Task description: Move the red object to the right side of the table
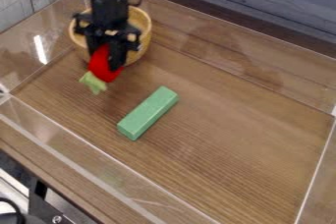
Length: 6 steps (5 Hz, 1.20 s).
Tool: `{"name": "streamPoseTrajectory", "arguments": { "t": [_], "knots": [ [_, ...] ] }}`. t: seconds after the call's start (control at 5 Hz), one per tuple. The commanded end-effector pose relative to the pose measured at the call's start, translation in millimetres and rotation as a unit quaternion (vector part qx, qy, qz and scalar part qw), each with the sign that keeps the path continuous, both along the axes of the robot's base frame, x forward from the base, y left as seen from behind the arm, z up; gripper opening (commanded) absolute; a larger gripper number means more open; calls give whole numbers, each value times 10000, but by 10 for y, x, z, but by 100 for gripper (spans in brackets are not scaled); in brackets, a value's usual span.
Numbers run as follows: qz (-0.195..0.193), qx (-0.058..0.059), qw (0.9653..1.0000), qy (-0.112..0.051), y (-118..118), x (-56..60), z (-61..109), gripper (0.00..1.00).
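Gripping the red object [101,66], the hand [105,63] is closed on it and holds it clear of the bench [237,120], in front of a wooden bowl [137,22]; a green block [147,113] lies nearby.

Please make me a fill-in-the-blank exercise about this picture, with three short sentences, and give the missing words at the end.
1. The black robot gripper is shut on the small rounded ____ toy fruit with a light green leafy end.
2. The flat rectangular block lying on the brown wood-grain table is ____ in colour.
3. The round container behind the gripper is a wooden ____.

Missing words: red; green; bowl
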State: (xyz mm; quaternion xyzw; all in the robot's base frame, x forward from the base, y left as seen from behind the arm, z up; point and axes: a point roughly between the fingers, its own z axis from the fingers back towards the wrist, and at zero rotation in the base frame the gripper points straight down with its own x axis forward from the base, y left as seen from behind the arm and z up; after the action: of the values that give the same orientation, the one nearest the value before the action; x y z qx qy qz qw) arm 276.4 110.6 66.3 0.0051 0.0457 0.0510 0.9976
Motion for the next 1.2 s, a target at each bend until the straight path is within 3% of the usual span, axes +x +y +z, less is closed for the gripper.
{"name": "streamPoseTrajectory", "arguments": {
  "t": [0.0,0.4,0.8,1.0],
  "knots": [
    [-61,20,9989,-461,-287,236,364,0],
    [-337,-230,9980,-473,-1007,484,415,0],
    [-742,-279,9959,-439,-1559,501,154,0],
    [-930,-312,9944,-404,-1676,473,-44,0]
  ]
}}
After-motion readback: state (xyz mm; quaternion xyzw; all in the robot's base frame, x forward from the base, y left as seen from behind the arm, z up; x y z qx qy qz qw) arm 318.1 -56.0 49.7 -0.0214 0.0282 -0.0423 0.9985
